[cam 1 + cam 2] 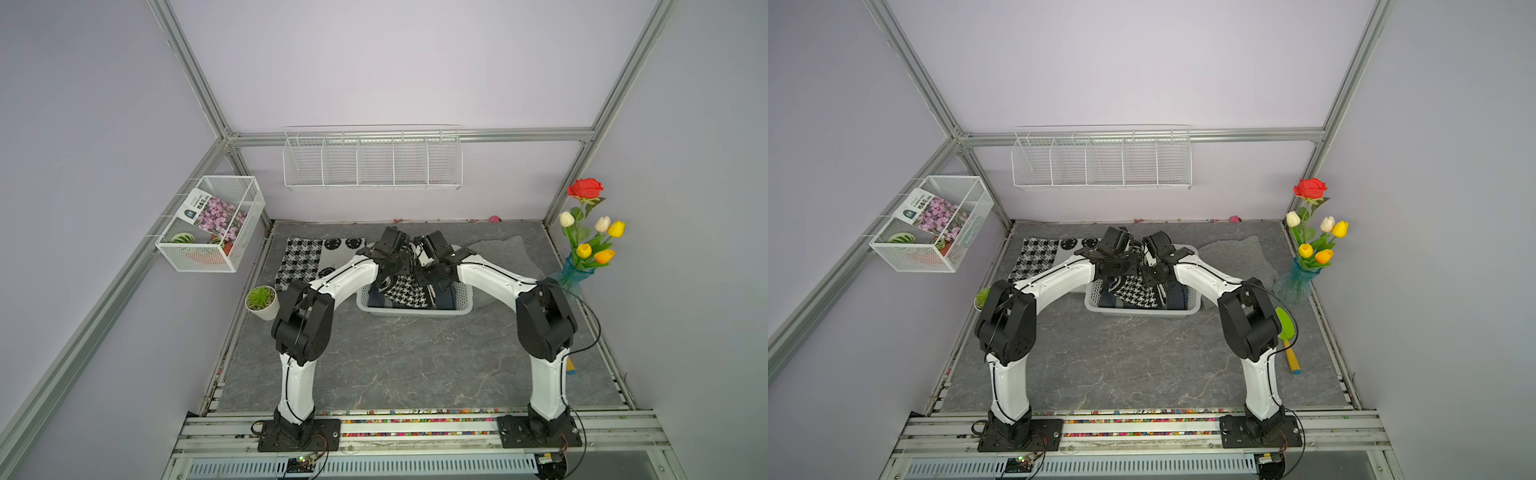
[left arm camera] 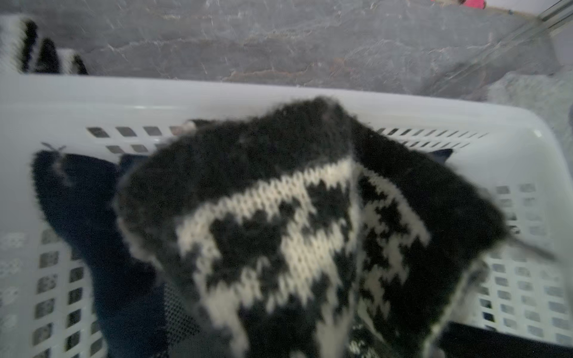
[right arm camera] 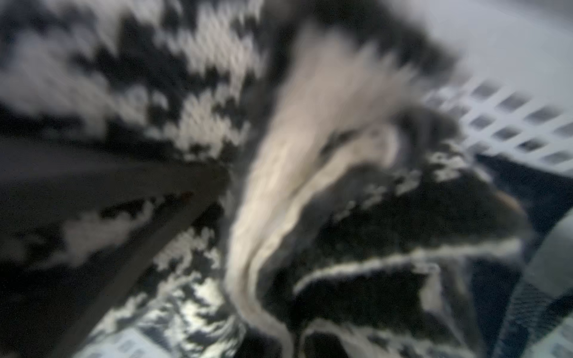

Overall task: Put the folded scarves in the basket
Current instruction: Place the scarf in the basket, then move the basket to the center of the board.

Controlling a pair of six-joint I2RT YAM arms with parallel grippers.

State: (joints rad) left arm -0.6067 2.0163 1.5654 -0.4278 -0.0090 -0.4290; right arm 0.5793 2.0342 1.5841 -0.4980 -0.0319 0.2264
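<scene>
The folded scarf (image 1: 405, 292) (image 1: 1136, 293) is a black-and-white houndstooth knit. It hangs into the whitish holed basket (image 1: 415, 312) (image 1: 1142, 312) at mid-table. Both arms reach in over the basket's far side. My left gripper (image 1: 392, 277) and right gripper (image 1: 432, 277) point down side by side, each shut on a bunched part of the scarf. In the left wrist view the scarf (image 2: 294, 223) tents up over the basket wall (image 2: 124, 102) and hides the jaws. In the right wrist view pulled folds of scarf (image 3: 279, 186) fill the frame, with the basket wall (image 3: 511, 117) beyond.
Dark blue cloth (image 2: 93, 217) lies in the basket under the scarf. Another black-and-white knit (image 1: 303, 262) lies flat at back left, a grey cloth (image 1: 507, 253) at back right. A potted succulent (image 1: 262, 301), a flower vase (image 1: 582, 266) and a green spatula (image 1: 1287, 332) stand along the sides.
</scene>
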